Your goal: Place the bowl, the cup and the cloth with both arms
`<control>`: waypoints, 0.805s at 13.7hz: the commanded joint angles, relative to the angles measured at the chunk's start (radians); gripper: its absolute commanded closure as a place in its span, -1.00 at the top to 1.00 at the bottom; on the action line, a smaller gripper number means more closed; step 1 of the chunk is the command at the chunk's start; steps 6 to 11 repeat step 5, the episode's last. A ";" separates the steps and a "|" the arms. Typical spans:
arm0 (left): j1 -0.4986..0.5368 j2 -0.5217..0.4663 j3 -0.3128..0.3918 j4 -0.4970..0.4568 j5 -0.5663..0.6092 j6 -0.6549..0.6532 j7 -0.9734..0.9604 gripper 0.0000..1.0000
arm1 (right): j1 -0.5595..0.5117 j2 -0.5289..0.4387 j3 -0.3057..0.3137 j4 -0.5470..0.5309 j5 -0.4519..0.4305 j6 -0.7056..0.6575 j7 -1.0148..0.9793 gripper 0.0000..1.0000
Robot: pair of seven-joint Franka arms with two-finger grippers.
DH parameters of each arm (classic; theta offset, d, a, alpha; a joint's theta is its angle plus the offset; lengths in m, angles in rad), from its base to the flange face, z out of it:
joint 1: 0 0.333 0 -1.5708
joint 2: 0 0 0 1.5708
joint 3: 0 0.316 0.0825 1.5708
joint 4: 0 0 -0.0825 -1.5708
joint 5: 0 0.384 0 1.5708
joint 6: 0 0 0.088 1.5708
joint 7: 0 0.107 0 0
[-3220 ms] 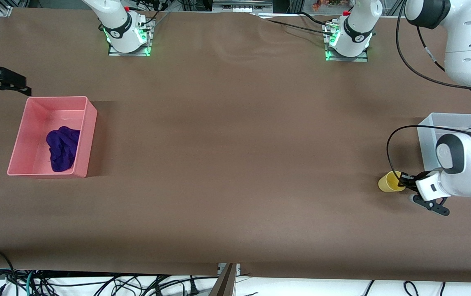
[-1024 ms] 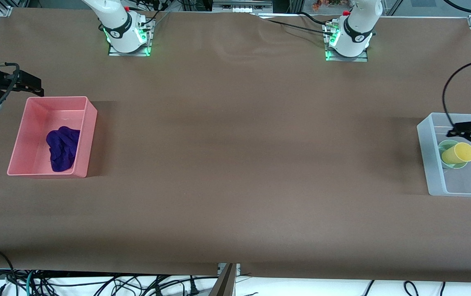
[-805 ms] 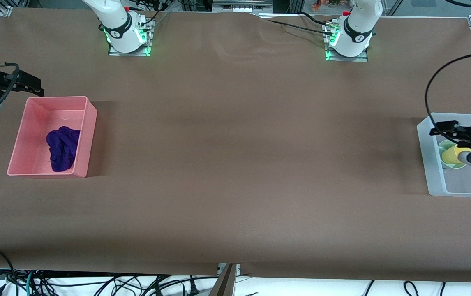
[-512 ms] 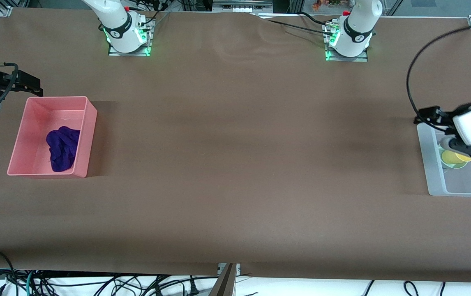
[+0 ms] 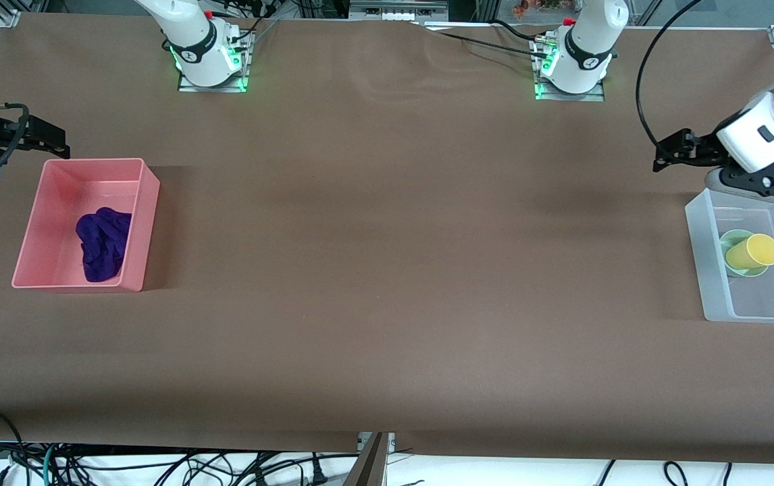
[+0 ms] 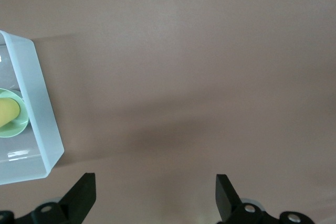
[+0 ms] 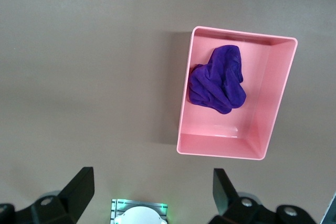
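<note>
The yellow cup (image 5: pixel 754 252) lies tilted inside the mint-green bowl (image 5: pixel 731 241), which sits in a translucent bin (image 5: pixel 706 270) at the left arm's end of the table. My left gripper (image 5: pixel 672 152) is open and empty, over the bare table beside the bin's corner. In the left wrist view (image 6: pixel 155 198) the bin (image 6: pixel 39 114), bowl (image 6: pixel 18 128) and cup (image 6: pixel 8 114) show at the edge. The purple cloth (image 5: pixel 103 243) lies bunched in a pink bin (image 5: pixel 147 223). My right gripper (image 5: pixel 63 144) waits open and empty over the table beside the pink bin. The right wrist view shows the cloth (image 7: pixel 218 80).
The pink bin (image 7: pixel 226 148) stands at the right arm's end of the table. The right arm's base (image 7: pixel 139 213) shows between the right gripper's (image 7: pixel 152 192) open fingers. The two arm bases (image 5: pixel 211 61) (image 5: pixel 573 67) stand along the table's edge farthest from the front camera.
My left gripper carried the yellow cup from the table into the translucent bin, let it go in the bowl, then rose and moved off the bin. The right arm has barely moved.
</note>
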 commanded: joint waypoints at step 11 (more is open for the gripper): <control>-0.034 -0.007 0.021 -0.006 0.020 0.026 -0.036 1.00 | -0.009 0.007 0.003 0.026 -0.008 -0.015 -0.005 1.00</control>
